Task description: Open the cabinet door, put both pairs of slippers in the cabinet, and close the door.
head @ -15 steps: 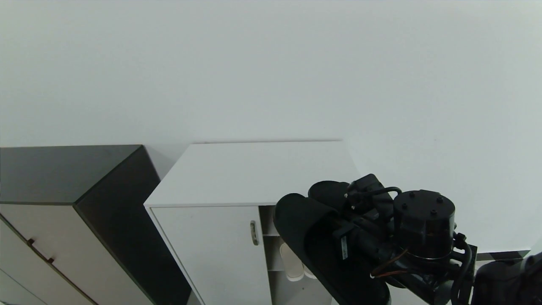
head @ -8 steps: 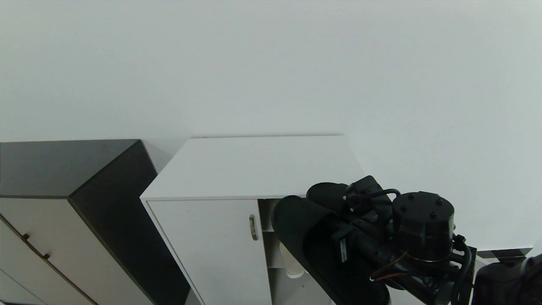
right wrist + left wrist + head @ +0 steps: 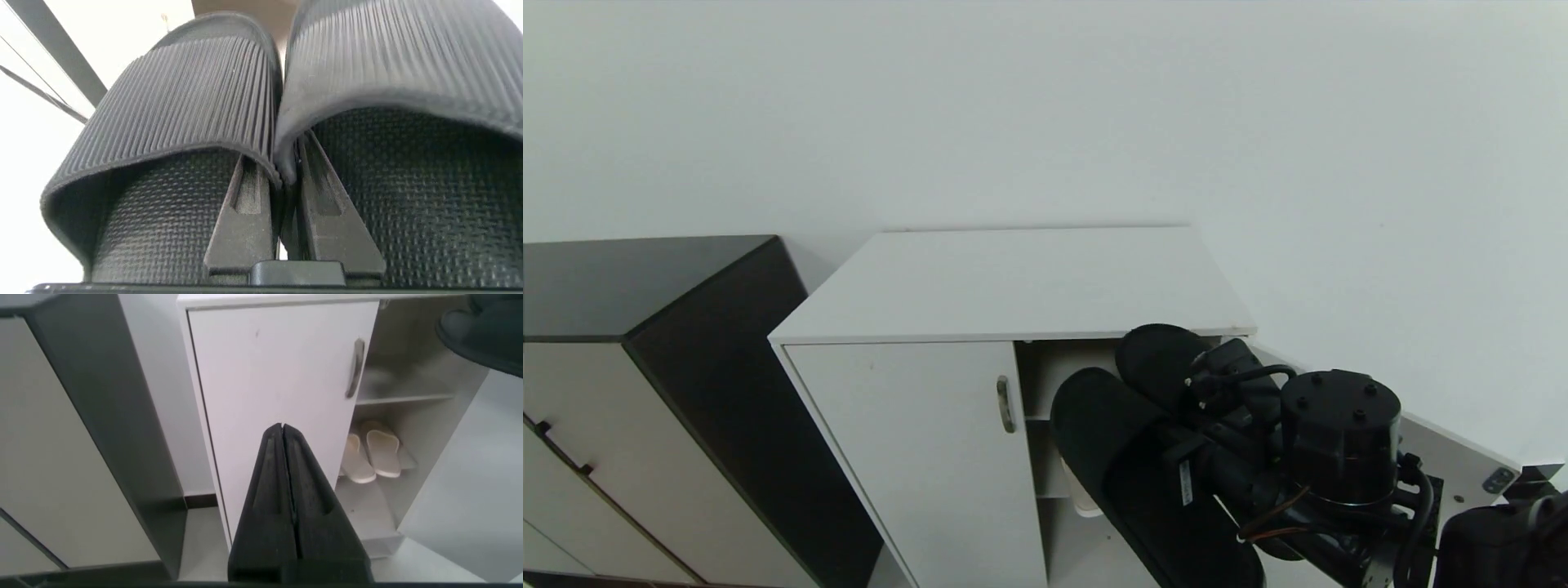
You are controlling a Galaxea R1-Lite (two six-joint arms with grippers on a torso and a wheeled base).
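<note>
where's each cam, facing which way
Head: looks forward and down at the cabinet; right arm with black slippers lower right.
Left wrist: faces the cabinet front and white slippers; shut left gripper in front.
Right wrist: looks along the right gripper, clamped on the black slippers.
Shared: head and left wrist both show the white slippers.
</note>
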